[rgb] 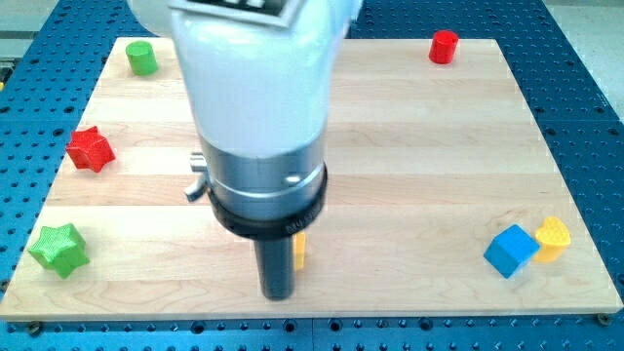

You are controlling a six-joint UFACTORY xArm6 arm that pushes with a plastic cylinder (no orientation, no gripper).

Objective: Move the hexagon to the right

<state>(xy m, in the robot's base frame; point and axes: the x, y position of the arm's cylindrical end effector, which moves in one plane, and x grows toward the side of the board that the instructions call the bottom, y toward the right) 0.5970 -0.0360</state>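
Note:
A yellow block (299,251), probably the hexagon, is mostly hidden behind my rod; only a narrow orange-yellow sliver shows at the rod's right side, near the board's bottom middle. My tip (277,294) rests on the board just left of and slightly below that block, touching or nearly touching it. The arm's white and grey body fills the view's upper middle and hides the board behind it.
Wooden board (409,146) on a blue perforated table. Green cylinder (141,58) top left, red cylinder (444,46) top right, red star (90,149) left, green star (58,249) bottom left, blue cube (510,251) and yellow heart-like block (552,238) bottom right.

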